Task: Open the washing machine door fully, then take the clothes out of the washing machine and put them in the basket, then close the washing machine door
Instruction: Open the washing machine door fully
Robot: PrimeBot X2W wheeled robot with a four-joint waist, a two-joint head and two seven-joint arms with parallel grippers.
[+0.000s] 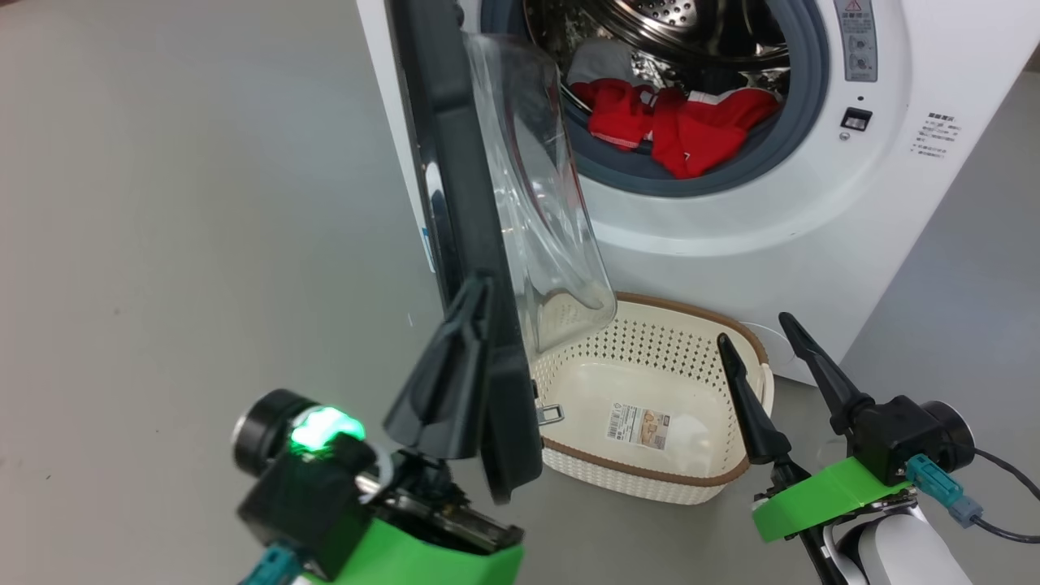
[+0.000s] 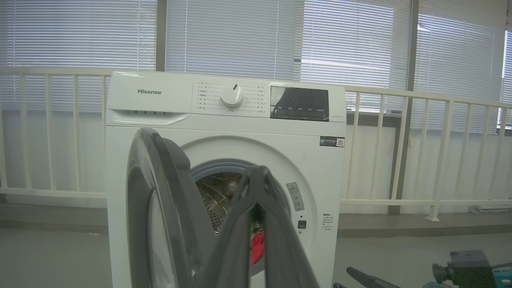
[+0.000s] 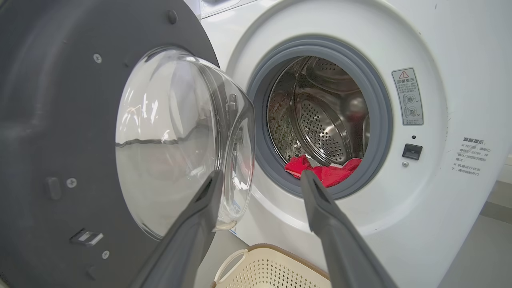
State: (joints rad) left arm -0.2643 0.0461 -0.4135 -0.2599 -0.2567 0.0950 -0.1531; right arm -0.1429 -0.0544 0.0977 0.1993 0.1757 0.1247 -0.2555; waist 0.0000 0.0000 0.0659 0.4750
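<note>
Clothes (image 1: 691, 130) lie in the washing machine (image 1: 731, 244), its door (image 1: 463, 203) open. Our left gripper (image 1: 482, 283), pinched closed, rests against the door's rim; our right gripper (image 1: 755, 329) gapes over the basket (image 1: 642, 475).

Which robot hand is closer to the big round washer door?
Left. The left gripper, shut, sits right at the outer edge of the washing machine door. The right gripper is open and farther off, by the right end of the basket, apart from the door.

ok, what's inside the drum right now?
Red clothes with a pale piece lie at the drum's front, spilling onto the seal. The door glass covers the drum's left side; anything under the pile is covered.
</note>
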